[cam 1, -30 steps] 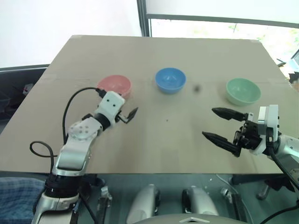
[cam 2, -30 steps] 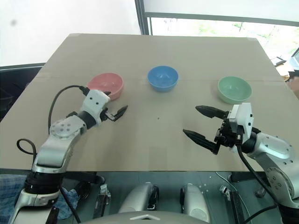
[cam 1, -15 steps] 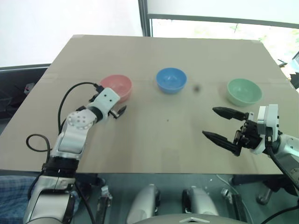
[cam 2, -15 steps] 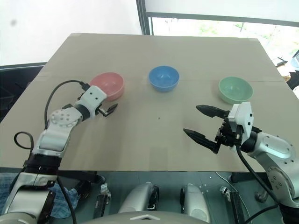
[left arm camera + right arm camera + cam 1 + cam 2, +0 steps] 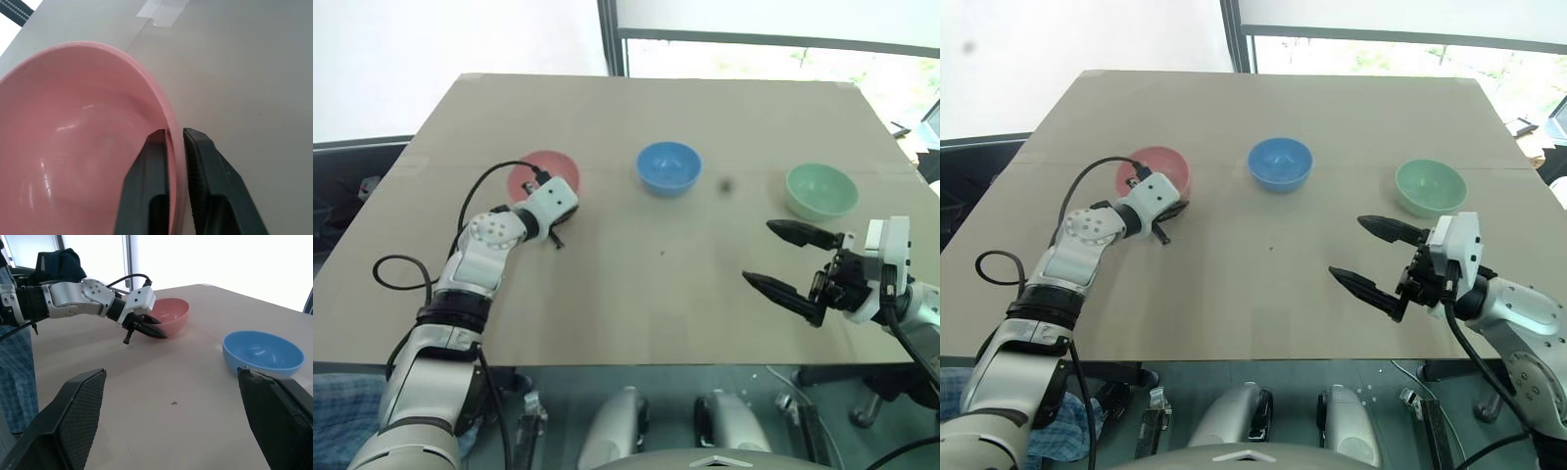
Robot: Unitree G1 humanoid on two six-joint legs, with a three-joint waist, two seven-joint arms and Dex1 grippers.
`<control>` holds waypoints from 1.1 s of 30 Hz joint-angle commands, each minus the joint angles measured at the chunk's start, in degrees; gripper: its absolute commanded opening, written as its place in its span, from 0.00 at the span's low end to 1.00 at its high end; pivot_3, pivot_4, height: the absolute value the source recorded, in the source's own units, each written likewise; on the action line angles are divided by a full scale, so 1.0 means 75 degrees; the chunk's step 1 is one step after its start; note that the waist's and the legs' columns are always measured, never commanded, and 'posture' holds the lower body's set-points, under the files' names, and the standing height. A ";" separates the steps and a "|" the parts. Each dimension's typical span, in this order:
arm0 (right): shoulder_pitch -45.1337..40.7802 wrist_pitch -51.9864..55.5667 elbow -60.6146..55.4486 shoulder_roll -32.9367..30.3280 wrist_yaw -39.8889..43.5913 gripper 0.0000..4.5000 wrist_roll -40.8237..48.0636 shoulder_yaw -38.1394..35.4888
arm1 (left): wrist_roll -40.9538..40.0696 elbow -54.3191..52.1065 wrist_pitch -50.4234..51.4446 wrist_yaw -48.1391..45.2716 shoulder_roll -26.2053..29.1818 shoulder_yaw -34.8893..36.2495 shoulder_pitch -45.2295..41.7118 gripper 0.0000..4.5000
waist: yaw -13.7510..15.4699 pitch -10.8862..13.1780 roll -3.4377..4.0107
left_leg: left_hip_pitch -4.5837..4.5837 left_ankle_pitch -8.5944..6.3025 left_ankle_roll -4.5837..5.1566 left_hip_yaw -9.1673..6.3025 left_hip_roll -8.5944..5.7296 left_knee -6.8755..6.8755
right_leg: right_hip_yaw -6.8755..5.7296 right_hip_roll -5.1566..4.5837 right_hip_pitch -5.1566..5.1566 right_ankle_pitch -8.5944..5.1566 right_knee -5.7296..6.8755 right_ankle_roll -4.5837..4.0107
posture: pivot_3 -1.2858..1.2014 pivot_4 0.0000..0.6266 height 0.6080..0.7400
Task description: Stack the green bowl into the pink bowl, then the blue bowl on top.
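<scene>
Left wrist view: left hand [image 5: 175, 147] pinching pink bowl [image 5: 73, 147] rim; right hand [image 5: 793, 262] spread.

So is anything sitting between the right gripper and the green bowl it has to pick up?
Nothing visible. The right gripper hangs with its jaws open just in front of the green bowl, with only bare table between them. The blue bowl stands off to the side, toward the pink bowl.
</scene>
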 commanded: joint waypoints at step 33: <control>-0.0038 -0.0220 0.0040 -0.0180 0.0071 1.00 -0.0054 -0.0261 | -0.1119 -0.2143 -0.0380 -0.2232 -0.0151 -0.0066 -0.0178 0.70 | 0.0000 0.0000 0.0000 | 0.0003 -0.0005 0.0012 0.0002 -0.0002 0.0027 | -0.0003 0.0016 0.0011 0.0000 0.0012 0.0003 | 0.52 0.24 1.00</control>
